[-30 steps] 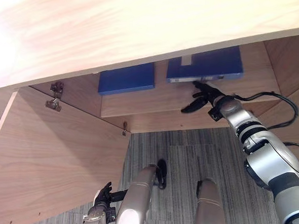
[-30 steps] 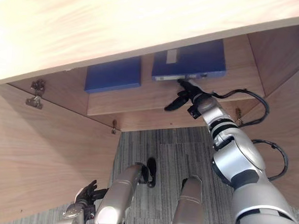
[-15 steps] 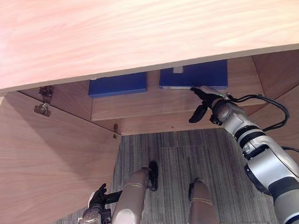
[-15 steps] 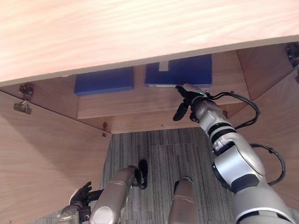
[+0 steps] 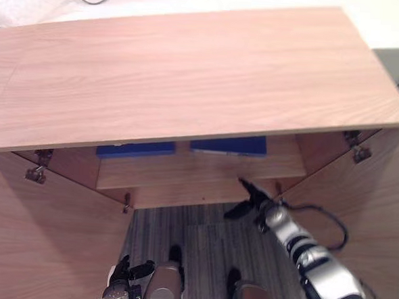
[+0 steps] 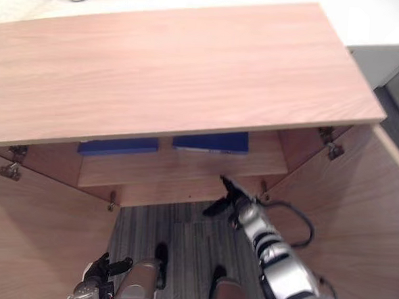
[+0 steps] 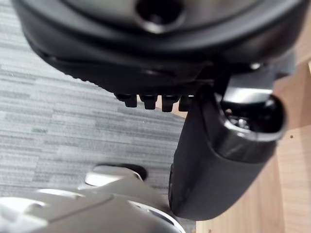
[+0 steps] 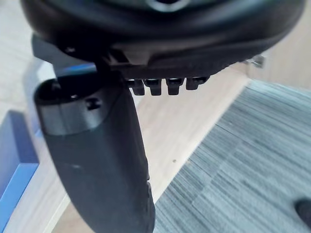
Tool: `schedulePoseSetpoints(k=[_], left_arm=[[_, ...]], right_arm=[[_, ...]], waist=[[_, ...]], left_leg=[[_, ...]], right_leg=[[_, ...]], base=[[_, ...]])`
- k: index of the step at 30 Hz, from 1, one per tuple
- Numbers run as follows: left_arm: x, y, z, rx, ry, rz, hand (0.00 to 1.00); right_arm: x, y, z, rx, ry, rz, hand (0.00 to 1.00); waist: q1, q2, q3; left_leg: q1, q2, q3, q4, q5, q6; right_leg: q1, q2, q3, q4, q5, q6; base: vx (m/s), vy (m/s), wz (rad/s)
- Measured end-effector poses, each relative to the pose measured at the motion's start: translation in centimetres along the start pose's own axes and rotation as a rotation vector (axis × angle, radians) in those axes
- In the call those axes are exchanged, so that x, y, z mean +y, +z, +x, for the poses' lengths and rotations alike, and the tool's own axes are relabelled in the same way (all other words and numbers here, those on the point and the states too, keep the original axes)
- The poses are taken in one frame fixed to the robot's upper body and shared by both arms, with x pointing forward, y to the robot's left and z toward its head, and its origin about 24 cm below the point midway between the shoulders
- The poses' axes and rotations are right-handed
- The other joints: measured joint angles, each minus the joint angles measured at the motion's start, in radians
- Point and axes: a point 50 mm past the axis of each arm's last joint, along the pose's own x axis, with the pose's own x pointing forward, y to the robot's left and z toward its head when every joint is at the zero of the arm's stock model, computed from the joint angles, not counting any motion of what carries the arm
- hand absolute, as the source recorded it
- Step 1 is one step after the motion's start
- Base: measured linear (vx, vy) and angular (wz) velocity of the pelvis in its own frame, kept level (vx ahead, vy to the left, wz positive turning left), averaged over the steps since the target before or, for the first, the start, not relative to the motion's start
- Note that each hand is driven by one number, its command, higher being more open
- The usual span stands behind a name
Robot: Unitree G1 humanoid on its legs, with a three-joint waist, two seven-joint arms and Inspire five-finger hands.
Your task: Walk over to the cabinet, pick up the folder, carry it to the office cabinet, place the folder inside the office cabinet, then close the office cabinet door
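I see the office cabinet [image 5: 190, 74] in pale wood with fine lengthwise grain. On its shelf the left folder [image 5: 136, 149] and right folder [image 5: 228, 145] are deep blue. The floor [image 5: 201, 238] carpet is grey with thin darker stripes. My right hand [image 5: 247, 203] is black.

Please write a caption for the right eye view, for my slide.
Open, empty right hand hovers before the shelf of the office cabinet, where two blue folders lie side by side.
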Motion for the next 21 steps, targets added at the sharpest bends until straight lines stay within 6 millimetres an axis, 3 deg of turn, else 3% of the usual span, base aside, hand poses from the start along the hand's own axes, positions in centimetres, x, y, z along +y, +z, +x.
schedulePoseSetpoints(k=[2, 3, 5, 7, 11, 15, 17, 18, 19, 20, 21], left_arm=[[0.2, -0.7, 0.0, 0.03, 0.006, 0.025, 1.0], [0.2, -1.0, -0.1, 0.037, 0.01, 0.021, 1.0], [-0.1, -1.3, -0.1, 0.051, 0.001, 0.031, 1.0], [-0.1, -1.8, -0.2, 0.068, 0.003, 0.06, 1.0], [-1.7, -1.2, -0.2, 0.037, -0.047, 0.13, 1.0], [-3.2, -0.6, 0.0, 0.027, -0.086, 0.158, 1.0], [-3.5, -0.8, 0.0, 0.043, -0.086, 0.133, 1.0], [-3.7, -0.9, -0.1, 0.051, -0.086, 0.113, 1.0], [-3.4, -0.9, 0.0, 0.054, -0.071, 0.086, 1.0], [-3.1, -1.2, -0.1, 0.067, -0.058, 0.068, 1.0], [-3.1, -1.4, -0.2, 0.071, -0.057, 0.066, 1.0]], right_arm=[[2.0, -5.2, -1.4, 0.141, 0.004, 0.212, 1.0], [2.4, -6.9, -2.0, 0.189, -0.012, 0.284, 1.0], [2.8, -9.3, -3.0, 0.254, -0.049, 0.383, 1.0], [4.1, -12.8, -5.0, 0.352, -0.119, 0.541, 1.0], [5.9, -16.8, -7.9, 0.48, -0.233, 0.792, 1.0], [6.4, -18.2, -9.1, 0.536, -0.323, 0.921, 1.0], [6.4, -17.9, -8.9, 0.523, -0.36, 0.974, 1.0], [6.2, -17.3, -8.6, 0.495, -0.38, 0.996, 1.0], [6.1, -16.5, -8.2, 0.461, -0.396, 1.006, 1.0], [6.1, -16.2, -8.2, 0.449, -0.407, 1.022, 1.0], [6.0, -16.2, -8.2, 0.443, -0.416, 1.028, 1.0]], waist=[[-0.03, -0.001, -0.029], [-0.045, 0.003, -0.039], [-0.065, 0.008, -0.055], [-0.1, 0.003, -0.1], [-0.154, -0.01, -0.129], [-0.166, -0.024, -0.123], [-0.161, -0.031, -0.109], [-0.153, -0.028, -0.101], [-0.151, -0.02, -0.088], [-0.151, -0.008, -0.085], [-0.152, 0.001, -0.086]], left_leg=[[0.044, -0.004, -0.042, -0.026, -0.01, -0.016], [0.063, -0.004, -0.041, -0.052, -0.012, -0.019], [0.106, -0.005, -0.029, -0.117, -0.007, -0.023], [0.166, -0.008, 0.023, -0.224, 0.041, -0.014], [0.209, -0.024, 0.083, -0.297, 0.075, -0.006], [0.226, -0.04, 0.179, -0.294, 0.08, 0.002], [0.242, -0.028, 0.276, -0.266, 0.061, -0.004], [0.24, -0.001, 0.332, -0.236, 0.047, 0.012], [0.247, 0.03, 0.405, -0.206, 0.045, 0.032], [0.269, 0.066, 0.46, -0.176, 0.037, 0.025], [0.272, 0.084, 0.472, -0.165, 0.035, 0.02]], right_leg=[[0.051, 0.007, 0.017, -0.062, 0.027, 0.0], [0.059, 0.009, 0.031, -0.081, 0.039, 0.001], [0.066, 0.013, 0.06, -0.11, 0.064, 0.0], [0.066, 0.019, 0.105, -0.154, 0.112, 0.003], [0.053, 0.019, 0.17, -0.194, 0.157, 0.004], [0.01, 0.018, 0.266, -0.195, 0.197, 0.016], [-0.017, 0.035, 0.257, -0.193, 0.259, 0.022], [-0.022, 0.039, 0.206, -0.233, 0.317, 0.009], [-0.032, 0.021, 0.046, -0.182, 0.273, -0.049], [-0.039, -0.022, -0.107, -0.034, 0.172, -0.084], [-0.036, -0.042, -0.14, 0.014, 0.143, -0.081]], base=[[0.13, -0.001, -0.28], [0.1, 0.055, -0.44], [0.03, 0.073, -0.51], [0.0, 0.058, -0.65], [-0.06, 0.049, -0.57], [-0.16, 0.072, -0.9], [-0.24, 0.049, -1.35], [-0.28, -0.062, -1.72], [-0.26, -0.132, -1.91], [-0.22, -0.142, -1.52], [-0.15, -0.125, -1.03]])
